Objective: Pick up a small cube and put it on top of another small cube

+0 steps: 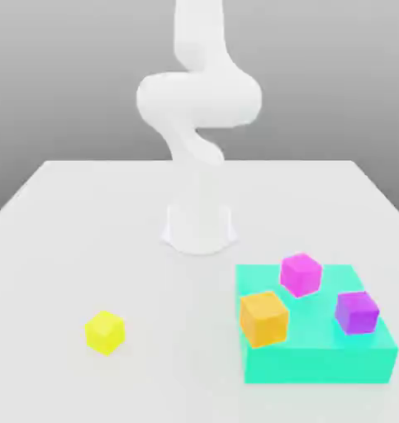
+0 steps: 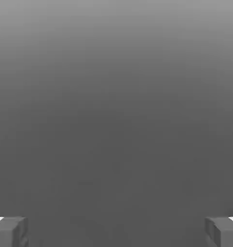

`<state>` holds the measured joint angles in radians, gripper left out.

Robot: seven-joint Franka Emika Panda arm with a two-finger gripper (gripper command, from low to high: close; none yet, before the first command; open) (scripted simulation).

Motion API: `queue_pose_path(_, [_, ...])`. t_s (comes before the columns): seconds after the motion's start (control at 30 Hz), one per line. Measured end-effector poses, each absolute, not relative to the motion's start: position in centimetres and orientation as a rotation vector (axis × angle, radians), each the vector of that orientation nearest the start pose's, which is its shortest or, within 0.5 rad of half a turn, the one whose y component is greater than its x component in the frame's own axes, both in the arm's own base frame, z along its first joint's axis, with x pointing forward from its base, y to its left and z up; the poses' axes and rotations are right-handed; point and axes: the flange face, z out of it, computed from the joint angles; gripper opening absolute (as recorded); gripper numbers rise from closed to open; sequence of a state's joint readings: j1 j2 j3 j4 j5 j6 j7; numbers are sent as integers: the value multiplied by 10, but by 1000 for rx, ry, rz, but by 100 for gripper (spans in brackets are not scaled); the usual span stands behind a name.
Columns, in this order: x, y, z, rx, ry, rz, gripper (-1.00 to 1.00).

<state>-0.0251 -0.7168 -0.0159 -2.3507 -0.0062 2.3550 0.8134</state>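
Cubes lie untouched: yellow (image 1: 104,332) alone on the counter (image 1: 87,215), orange (image 1: 263,317), magenta (image 1: 301,273) and purple (image 1: 356,311) on a teal slab (image 1: 318,363). Nothing is held; the jaws (image 2: 116,231) are spread wide. Reaching is judged pending: descent over one cube is required.

White arm (image 1: 198,107) rises at the table's (image 1: 87,215) back; yellow cube (image 1: 105,332) sits alone, while orange (image 1: 263,317), magenta (image 1: 301,273) and purple (image 1: 356,312) cubes rest on the teal platform (image 1: 318,363).
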Motion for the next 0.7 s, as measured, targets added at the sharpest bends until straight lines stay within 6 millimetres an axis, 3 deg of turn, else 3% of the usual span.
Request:
queue_pose_path(0.17, [428, -62, 539, -2521, 1330, -732, 0])
queue_pose_path(0.33, [435, -104, 420, -2540, 1529, -517, 0])
queue_pose_path(0.5, [408, -138, 307, -2526, 1723, -288, 0])
queue_pose_path(0.6, [375, -155, 245, -2494, 1849, -144, 0])
queue_pose_path(0.7, [345, -160, 194, -2473, 1928, -24, 0])
